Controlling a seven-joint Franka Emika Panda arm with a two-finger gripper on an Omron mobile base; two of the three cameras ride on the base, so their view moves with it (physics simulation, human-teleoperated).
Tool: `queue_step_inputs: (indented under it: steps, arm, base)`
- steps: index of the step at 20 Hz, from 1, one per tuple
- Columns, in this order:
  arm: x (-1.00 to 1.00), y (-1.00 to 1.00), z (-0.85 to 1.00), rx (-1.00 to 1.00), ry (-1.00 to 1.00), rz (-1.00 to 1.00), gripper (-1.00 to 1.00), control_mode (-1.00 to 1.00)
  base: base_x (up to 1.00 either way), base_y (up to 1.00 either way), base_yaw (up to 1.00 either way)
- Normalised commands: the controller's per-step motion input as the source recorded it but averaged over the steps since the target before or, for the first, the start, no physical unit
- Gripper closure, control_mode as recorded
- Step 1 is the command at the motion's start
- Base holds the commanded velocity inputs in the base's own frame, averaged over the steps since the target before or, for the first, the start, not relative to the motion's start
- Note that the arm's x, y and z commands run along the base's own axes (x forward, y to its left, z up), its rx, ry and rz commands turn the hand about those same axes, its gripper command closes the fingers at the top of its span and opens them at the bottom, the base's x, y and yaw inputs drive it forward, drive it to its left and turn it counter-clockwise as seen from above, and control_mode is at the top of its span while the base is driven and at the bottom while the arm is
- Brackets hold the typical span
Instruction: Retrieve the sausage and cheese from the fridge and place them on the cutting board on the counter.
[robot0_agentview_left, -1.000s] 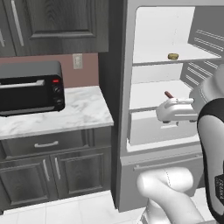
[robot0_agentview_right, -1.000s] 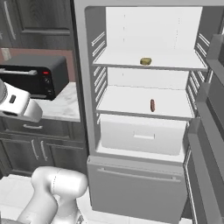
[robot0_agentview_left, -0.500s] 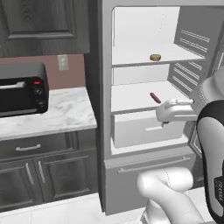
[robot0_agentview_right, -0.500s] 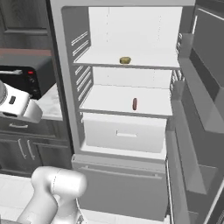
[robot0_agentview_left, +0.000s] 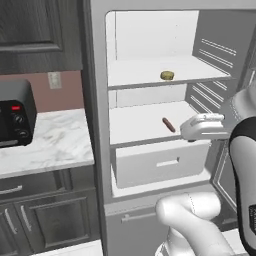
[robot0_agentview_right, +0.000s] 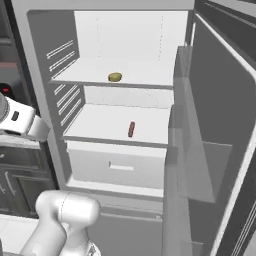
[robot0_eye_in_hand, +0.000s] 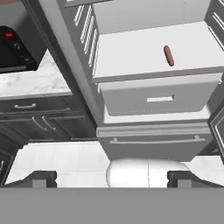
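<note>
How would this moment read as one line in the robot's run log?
fridge: open | cheese: upper shelf | sausage: lower shelf | jaws: open, empty

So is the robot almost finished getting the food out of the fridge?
Not nearly. Done: the fridge door is open. The gripper is open and empty, out in front of the fridge. Left: the sausage lies on the lower shelf, the cheese on the shelf above; both must go to the cutting board.

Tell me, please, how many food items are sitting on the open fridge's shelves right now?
2: the cheese lies on the upper shelf, and the sausage lies on the shelf below, above the drawer. The closed drawer may hide more.
</note>
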Motion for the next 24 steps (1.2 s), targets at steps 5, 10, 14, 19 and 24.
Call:
queue_step_inputs:
  steps: [5,10,14,19,24]
  arm:
    - [0.0,0.0,0.0,0.0,0.0,0.0,-1.0,1.0]
    - [0.0,0.0,0.0,0.0,0.0,0.0,-1.0,1.0]
    - [0.0,0.0,0.0,0.0,0.0,0.0,-1.0,1.0]
    - [0.0,0.0,0.0,0.0,0.0,0.0,-1.0,1.0]
    - [0.0,-0.46,0.31,0.0,0.0,-0.02,-1.0,-1.0]
  base:
    - [0.84,-0.22,-0.04]
    - [0.45,-0.23,-0.05]
    - [0.0,-0.39,-0.04]
    - [0.0,-0.44,-0.02]
    - [0.0,0.0,0.0]
